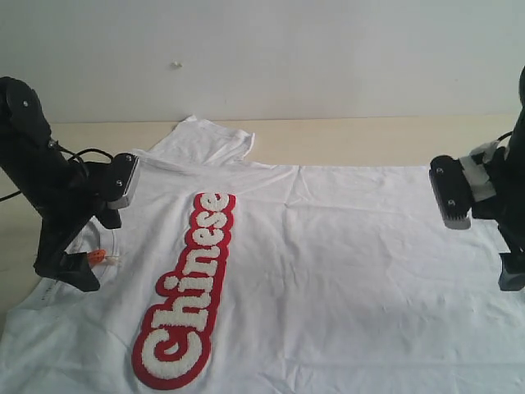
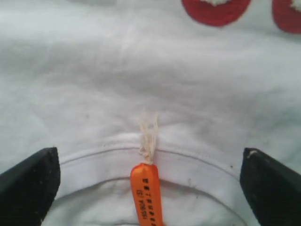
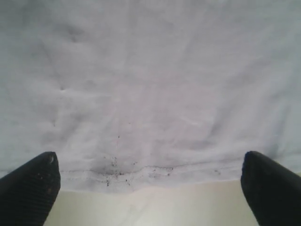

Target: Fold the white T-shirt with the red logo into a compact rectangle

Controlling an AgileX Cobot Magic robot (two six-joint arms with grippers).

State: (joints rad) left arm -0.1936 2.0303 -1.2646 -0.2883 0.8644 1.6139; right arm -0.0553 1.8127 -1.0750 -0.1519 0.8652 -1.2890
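T-shirt [image 1: 344, 271] flat, wrinkled, red logo [image 1: 184, 294] up

White T-shirt [image 1: 344, 271], red logo [image 1: 184, 295] lettered white, orange tag [image 2: 146, 195].

White T-shirt [image 1: 344, 271] lies flat, red logo [image 1: 184, 300] up.

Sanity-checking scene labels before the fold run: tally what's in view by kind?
white T-shirt: 1
red logo: 1
orange neck tag: 1
grippers: 2 (left gripper, right gripper, both open)
table: 1
Total: 6
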